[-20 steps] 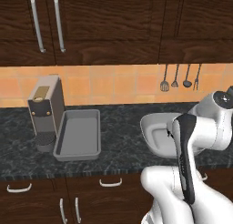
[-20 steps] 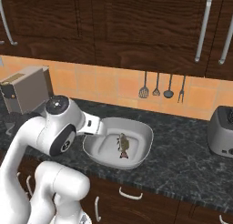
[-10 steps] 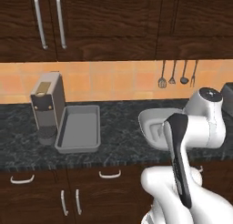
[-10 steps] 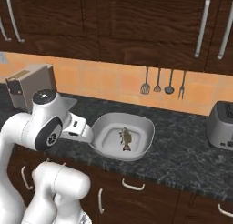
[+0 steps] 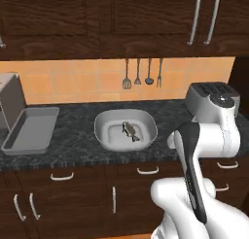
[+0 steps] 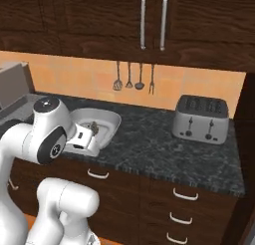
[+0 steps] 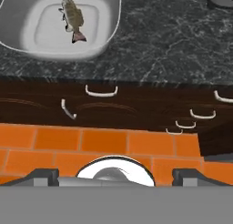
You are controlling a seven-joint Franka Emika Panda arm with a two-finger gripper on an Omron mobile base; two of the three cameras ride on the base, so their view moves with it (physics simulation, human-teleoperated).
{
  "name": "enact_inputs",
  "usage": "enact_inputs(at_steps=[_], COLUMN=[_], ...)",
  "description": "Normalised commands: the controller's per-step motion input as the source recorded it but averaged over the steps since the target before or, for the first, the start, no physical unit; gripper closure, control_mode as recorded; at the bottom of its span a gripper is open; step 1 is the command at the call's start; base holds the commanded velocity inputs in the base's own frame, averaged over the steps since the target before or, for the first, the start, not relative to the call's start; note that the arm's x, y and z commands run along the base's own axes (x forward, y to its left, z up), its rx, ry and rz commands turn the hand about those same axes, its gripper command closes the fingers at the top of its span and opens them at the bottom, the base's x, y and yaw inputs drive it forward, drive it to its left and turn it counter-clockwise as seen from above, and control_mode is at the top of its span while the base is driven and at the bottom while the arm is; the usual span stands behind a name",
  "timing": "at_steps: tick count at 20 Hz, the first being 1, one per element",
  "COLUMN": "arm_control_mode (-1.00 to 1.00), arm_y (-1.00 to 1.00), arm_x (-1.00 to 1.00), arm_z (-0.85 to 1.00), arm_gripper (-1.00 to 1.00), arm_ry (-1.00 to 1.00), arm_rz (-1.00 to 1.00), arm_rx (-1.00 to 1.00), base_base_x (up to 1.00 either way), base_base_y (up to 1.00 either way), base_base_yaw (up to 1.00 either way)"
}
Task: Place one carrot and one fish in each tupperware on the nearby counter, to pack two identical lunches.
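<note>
Matt grey bowl (image 5: 125, 130) on my marbled glossy stone counter (image 5: 78, 141), brushed-metal toaster (image 6: 200, 119) beside it, dark wood drawers (image 7: 136, 111) beneath.

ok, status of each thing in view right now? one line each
rounded-square bowl: on the counter, one fish inside, no carrot
fish: lying on the bowl floor
rectangular tray: on the counter, nothing inside
counter: holds tray, bowl, toaster
toaster: upright, slots empty
gripper: open, holding nothing, above the floor in front of the drawers
upper cabinet doors: closed
drawers: closed
</note>
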Motion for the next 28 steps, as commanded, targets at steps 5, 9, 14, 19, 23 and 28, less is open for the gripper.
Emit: enact_inputs(at_steps=[5, 9, 14, 19, 23, 28], arm_control_mode=[1.0, 1.0, 1.0, 1.0, 1.0, 1.0], arm_y=[0.0, 0.0, 0.0, 0.0, 0.0, 0.0], arm_x=[0.0, 0.0, 0.0, 0.0, 0.0, 0.0], arm_z=[0.0, 0.0, 0.0, 0.0, 0.0, 0.0], arm_gripper=[-1.0, -1.0, -1.0, -1.0, -1.0, -1.0], arm_ry=[0.0, 0.0, 0.0, 0.0, 0.0, 0.0], arm_rz=[0.0, 0.0, 0.0, 0.0, 0.0, 0.0], arm_rx=[0.0, 0.0, 0.0, 0.0, 0.0, 0.0], base_base_x=[-0.5, -0.93, -0.62, -0.08, 0.0, 0.0], base_base_y=[-1.0, -1.0, -1.0, -1.0, -1.0, -1.0], base_base_yaw=[-0.05, -0.12, -0.12, -0.07, -0.01, 0.0])
